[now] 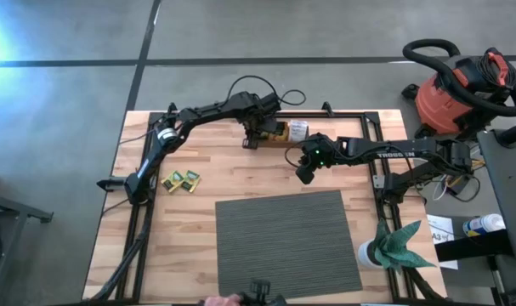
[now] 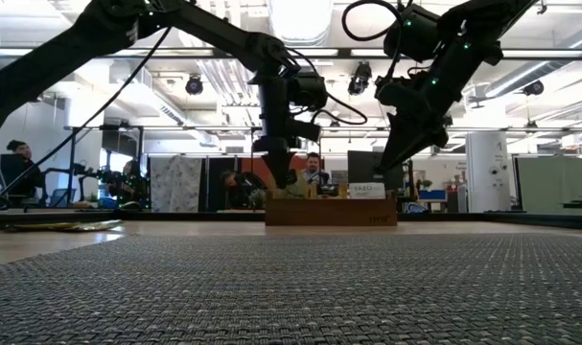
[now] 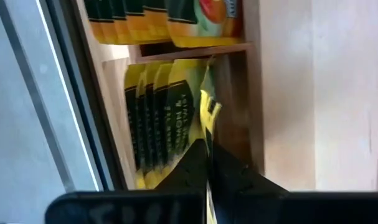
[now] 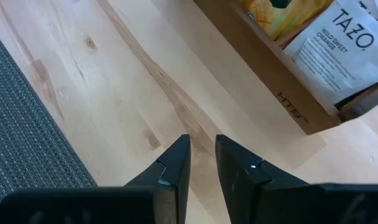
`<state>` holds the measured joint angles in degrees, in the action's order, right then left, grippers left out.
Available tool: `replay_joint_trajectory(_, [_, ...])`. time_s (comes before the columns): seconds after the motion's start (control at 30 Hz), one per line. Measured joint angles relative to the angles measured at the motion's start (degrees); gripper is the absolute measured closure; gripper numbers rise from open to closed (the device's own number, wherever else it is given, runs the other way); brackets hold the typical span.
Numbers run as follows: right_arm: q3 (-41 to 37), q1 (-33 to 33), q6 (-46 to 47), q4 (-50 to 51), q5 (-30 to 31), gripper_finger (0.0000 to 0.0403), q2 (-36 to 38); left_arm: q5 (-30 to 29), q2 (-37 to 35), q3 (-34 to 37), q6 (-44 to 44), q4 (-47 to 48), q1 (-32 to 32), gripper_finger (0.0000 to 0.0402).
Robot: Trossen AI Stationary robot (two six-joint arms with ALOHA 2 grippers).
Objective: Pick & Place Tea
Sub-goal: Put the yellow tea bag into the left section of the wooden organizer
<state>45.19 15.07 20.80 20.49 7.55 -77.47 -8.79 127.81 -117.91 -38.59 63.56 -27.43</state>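
High view: the left gripper (image 1: 252, 136) is down at the left end of the wooden tray (image 1: 285, 133) at the table's far edge, two sachets (image 1: 181, 180) already lying near-left, while the right gripper (image 1: 306, 170) hangs just near-right of the tray. Left wrist view: its fingers (image 3: 229, 171) are clamped on a yellow-green tea sachet (image 3: 207, 109) in the end compartment, so the pick is judged in hand; a straight lift comes next. Right wrist view: the right fingers (image 4: 173, 165) stand slightly apart, empty, over bare wood.

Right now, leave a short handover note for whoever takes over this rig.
Left hand: shut on a yellow-green tea sachet, pinched inside the brown wooden tray at the table's far edge.
Right hand: empty, fingers slightly apart, hanging over bare wood beside the tray.
Done: two yellow-green sachets lie on the table near the left arm's base.
Left: the other sachets are in the tray.
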Motion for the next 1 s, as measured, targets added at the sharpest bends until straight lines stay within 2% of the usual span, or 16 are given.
replay_joint_trajectory(0.43, [0.0,0.0,0.0,-0.2,0.0,0.0325,0.0,-0.9,0.0,-0.3,1.0,-1.6,1.5,0.0343])
replay_joint_trajectory(0.5, [0.0,0.0,0.0,-0.2,0.0,0.0328,0.0,-4.1,-0.2,-0.8,1.0,-1.7,1.6,0.0335])
replay_joint_trajectory(0.63, [0.0,0.0,0.0,-0.2,0.0,0.033,0.0,-15.1,-1.2,-1.2,1.1,-1.9,1.7,0.0331])
replay_joint_trajectory(0.7, [0.0,0.0,0.0,-0.2,0.0,0.0328,0.0,-17.2,-2.3,-1.2,3.4,-2.0,1.7,0.033])
replay_joint_trajectory(0.87, [-0.3,0.0,-0.3,-0.3,0.0,0.0321,0.0,-11.7,-7.3,-0.9,15.5,-0.7,2.0,0.033])
replay_joint_trajectory(1.0, [-0.4,0.0,-1.1,-0.3,0.0,0.0323,0.0,-5.2,-10.8,0.2,16.4,-2.3,3.1,0.033])
